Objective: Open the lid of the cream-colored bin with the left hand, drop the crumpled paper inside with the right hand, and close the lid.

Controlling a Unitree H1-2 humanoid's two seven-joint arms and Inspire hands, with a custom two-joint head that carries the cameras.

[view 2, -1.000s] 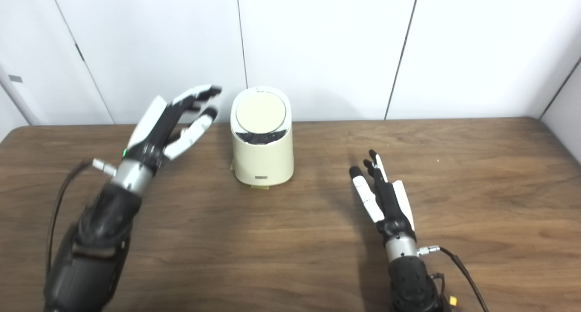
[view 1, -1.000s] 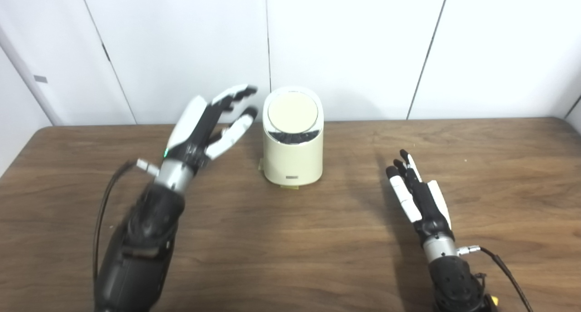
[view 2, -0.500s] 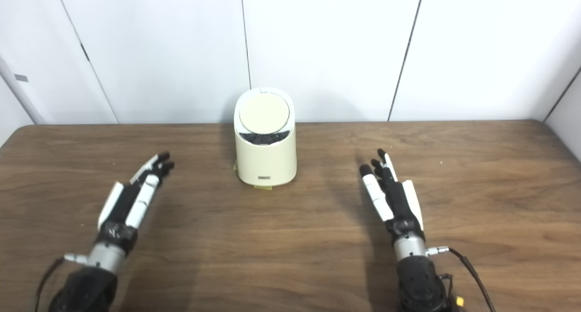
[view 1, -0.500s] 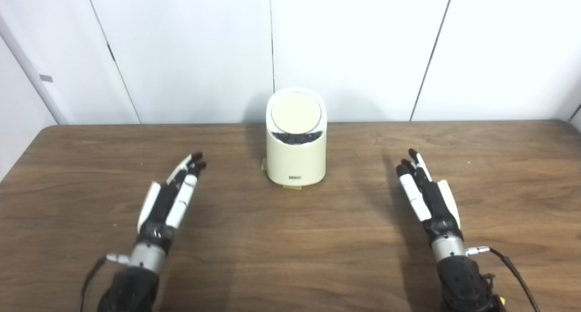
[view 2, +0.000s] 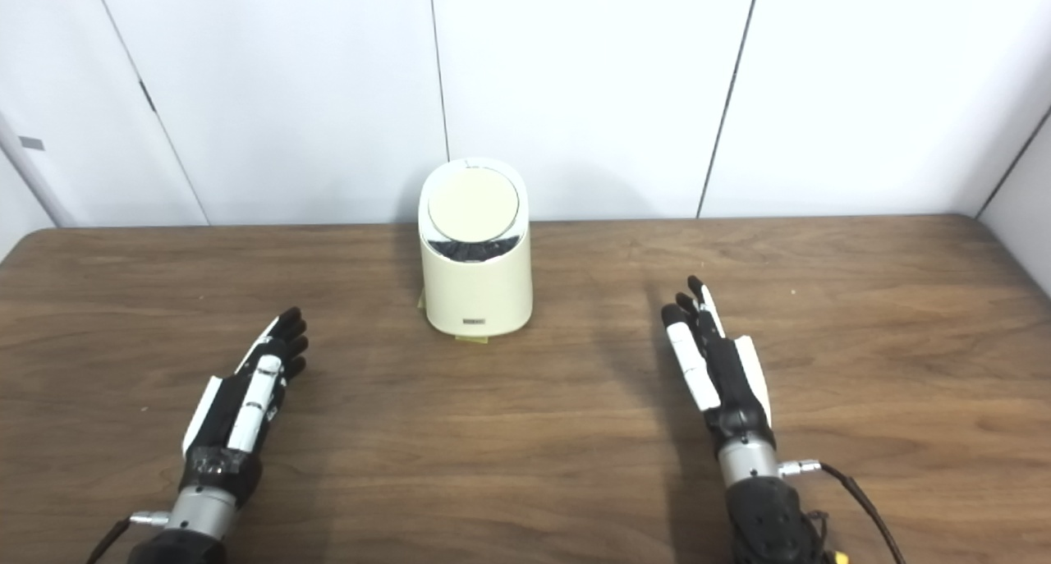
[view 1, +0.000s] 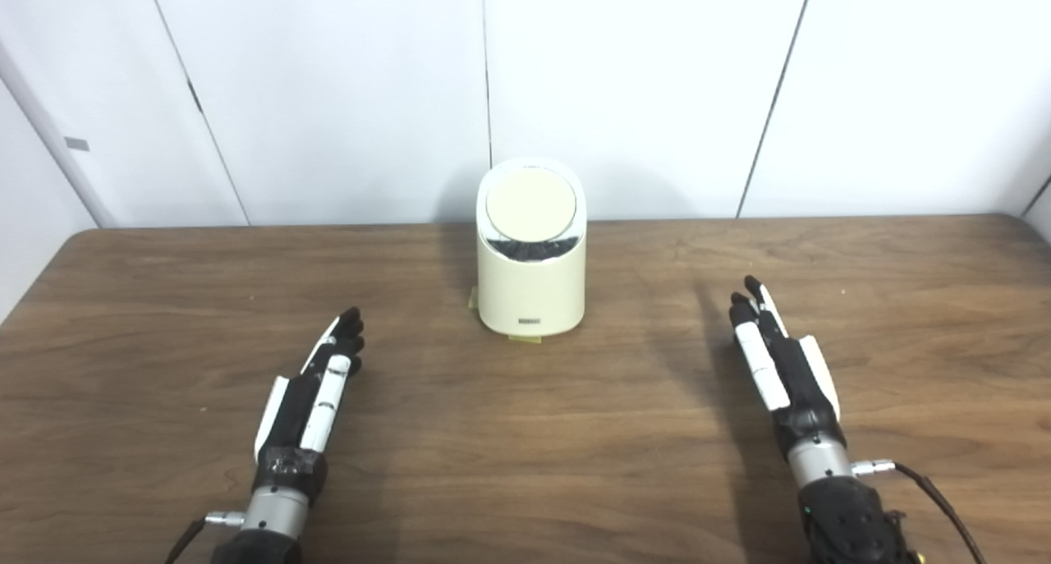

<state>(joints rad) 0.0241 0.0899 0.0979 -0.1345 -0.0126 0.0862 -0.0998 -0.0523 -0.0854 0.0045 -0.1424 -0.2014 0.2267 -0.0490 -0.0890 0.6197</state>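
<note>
The cream-colored bin [view 1: 531,268] stands upright at the back middle of the wooden table [view 1: 525,482]. Its round lid [view 1: 530,206] lies shut on the slanted top, with a dark gap below its front edge. My left hand [view 1: 308,396] hovers at the near left, fingers stretched out and holding nothing. My right hand [view 1: 780,367] sits at the near right, edge-on, fingers straight and empty. Both hands are well apart from the bin. No crumpled paper shows in either view.
White wall panels [view 1: 640,88] rise right behind the table's far edge. A small yellowish tab [view 1: 525,340] pokes out under the bin's front. Cables trail from both wrists near the bottom edge.
My left hand has dropped from beside the bin's lid down to above the table at the near left and pulled back. The right hand has slid slightly toward me. The bin stays put.
</note>
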